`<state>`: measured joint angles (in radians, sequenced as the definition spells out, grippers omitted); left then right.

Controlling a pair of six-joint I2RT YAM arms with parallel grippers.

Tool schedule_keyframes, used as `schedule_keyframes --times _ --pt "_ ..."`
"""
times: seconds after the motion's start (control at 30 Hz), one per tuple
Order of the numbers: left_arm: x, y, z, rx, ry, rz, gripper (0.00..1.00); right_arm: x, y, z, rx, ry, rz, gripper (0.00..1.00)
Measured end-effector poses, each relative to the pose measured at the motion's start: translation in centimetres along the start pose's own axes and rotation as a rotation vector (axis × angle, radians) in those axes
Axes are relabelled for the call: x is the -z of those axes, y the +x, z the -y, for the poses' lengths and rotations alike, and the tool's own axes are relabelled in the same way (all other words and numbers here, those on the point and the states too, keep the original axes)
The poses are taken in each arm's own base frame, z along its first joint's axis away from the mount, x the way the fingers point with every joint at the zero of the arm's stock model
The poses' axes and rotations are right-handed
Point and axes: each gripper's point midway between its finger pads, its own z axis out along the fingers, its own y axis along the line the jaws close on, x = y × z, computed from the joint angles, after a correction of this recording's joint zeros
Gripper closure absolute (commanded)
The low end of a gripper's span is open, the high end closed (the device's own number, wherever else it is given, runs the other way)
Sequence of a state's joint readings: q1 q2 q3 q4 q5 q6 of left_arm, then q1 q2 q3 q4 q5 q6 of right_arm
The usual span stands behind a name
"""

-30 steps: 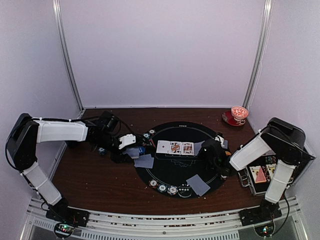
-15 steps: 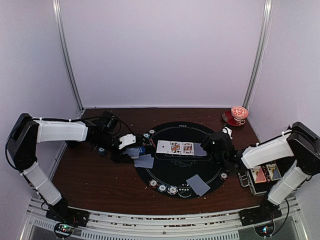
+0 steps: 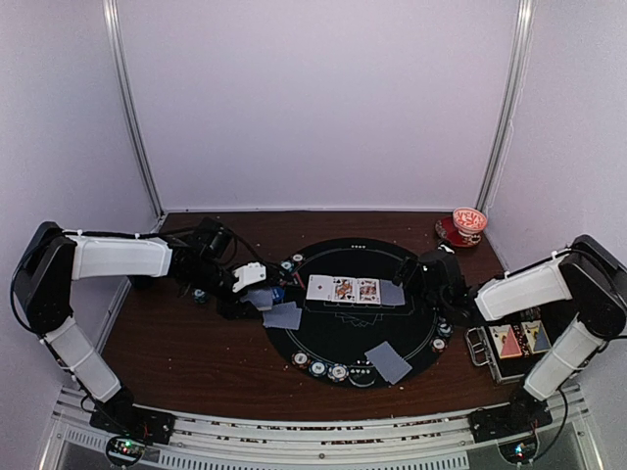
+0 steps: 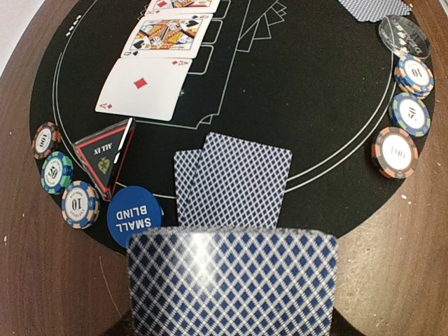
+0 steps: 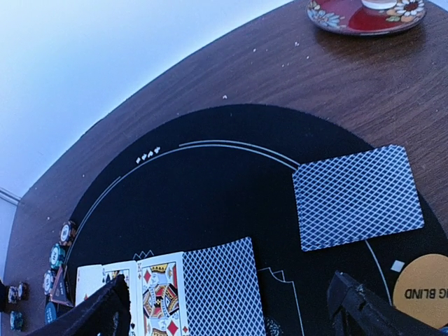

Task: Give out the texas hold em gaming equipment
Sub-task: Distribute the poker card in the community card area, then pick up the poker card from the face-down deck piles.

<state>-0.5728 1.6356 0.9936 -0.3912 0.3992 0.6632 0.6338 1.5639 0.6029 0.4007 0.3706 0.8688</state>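
**Operator:** Playing cards [image 3: 343, 289]: what is changing on the right side?

**Technician:** The right gripper [image 5: 229, 280] is pulling back toward the right edge of the black mat [image 5: 210, 175], and its jaws are spreading from a narrow gap to full width. By judgement, a card is being released, so one dealing step is finishing and more cards are waiting to go out.

**Operator:** What is that gripper holding?

**Technician:** Nothing. The jaws are standing wide apart with no object between them.
- Directly below the gap, one face-down card [image 5: 220, 287] is lying flat, touching the row of face-up cards [image 5: 157, 297] on the left-finger side.
- A second face-down card [image 5: 358, 198] is lying ahead, toward the right finger, apart from that row.
- The orange disc [image 5: 425, 290] is sitting just outside the right finger.
- The poker chips [image 5: 59, 255] are resting well beyond the left finger, at the mat rim.

**Operator:** And the left gripper [image 3: 257, 291]?

**Technician:** It is clamping a held card [image 4: 231, 280] over the mat's left edge. Whether that is one card or several cannot be told.
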Motion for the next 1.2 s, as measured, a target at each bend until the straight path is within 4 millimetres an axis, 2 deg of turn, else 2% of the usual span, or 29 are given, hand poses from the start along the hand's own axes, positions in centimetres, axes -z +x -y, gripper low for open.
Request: schedule_keyframes --times 0.13,0.27,0.47,0.73,1.2 --pt "0.0 0.0 0.0 0.0 0.0 0.0 0.39 -1.7 2.2 0.8 0.012 0.006 -0.084 0.0" --pt "0.0 0.0 0.0 0.0 0.0 0.0 0.39 -3.5 3.9 0.8 0.024 0.012 -0.146 0.0" --pt "0.0 0.0 0.0 0.0 0.0 0.0 0.39 -4.6 3.5 -0.7 0.011 -0.014 -0.153 0.0" --pt "0.0 0.0 0.0 0.0 0.0 0.0 0.39 -6.2 3.0 -1.1 0.025 0.027 -0.147 0.0" --pt "0.0 0.0 0.0 0.0 0.0 0.0 0.39 -7.4 1.5 1.4 0.066 0.153 -0.111 0.0"
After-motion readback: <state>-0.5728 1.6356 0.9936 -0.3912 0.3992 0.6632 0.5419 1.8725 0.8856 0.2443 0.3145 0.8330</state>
